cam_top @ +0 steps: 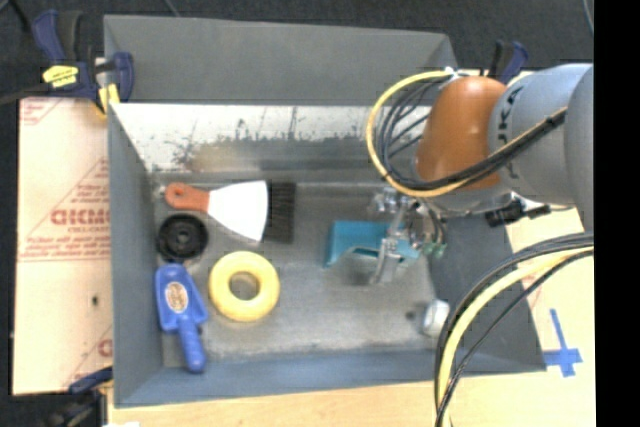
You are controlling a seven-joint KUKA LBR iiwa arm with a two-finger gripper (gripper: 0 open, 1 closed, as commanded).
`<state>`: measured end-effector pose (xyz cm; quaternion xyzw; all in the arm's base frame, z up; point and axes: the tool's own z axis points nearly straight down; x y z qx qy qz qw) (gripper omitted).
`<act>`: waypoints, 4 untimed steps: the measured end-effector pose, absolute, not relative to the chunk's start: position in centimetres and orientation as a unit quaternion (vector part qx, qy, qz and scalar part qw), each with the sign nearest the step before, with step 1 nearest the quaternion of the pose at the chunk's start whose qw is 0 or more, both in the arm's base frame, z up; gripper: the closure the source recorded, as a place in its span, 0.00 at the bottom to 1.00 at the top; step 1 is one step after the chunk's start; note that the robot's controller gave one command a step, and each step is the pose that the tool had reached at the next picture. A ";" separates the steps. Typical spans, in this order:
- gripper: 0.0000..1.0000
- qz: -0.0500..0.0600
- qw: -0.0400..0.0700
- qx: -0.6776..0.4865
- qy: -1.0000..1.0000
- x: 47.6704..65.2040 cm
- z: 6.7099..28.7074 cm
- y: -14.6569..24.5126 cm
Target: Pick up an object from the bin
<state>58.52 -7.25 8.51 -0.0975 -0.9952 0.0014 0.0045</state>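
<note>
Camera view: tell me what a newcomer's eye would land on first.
The gripper, below the arm's orange cover, hangs in the right half of the grey metal bin, close beside a teal plastic block. Left of them lie a bright yellow tape roll and a white brush with orange handle and black bristles.

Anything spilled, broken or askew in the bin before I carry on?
Nothing stands out. The teal plastic block by the gripper, yellow tape roll, white black-bristled brush and blue plastic tool all lie loose inside the grey metal bin.
</note>
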 end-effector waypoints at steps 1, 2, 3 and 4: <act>1.00 -0.002 -0.003 -0.104 -0.995 60.4 7.1 -8.4; 1.00 -0.002 -0.003 -0.103 -0.995 60.4 7.1 -8.3; 1.00 -0.002 -0.003 -0.102 -0.995 60.4 7.3 -8.3; 1.00 -0.002 0.000 -0.102 -0.995 60.2 8.2 -8.3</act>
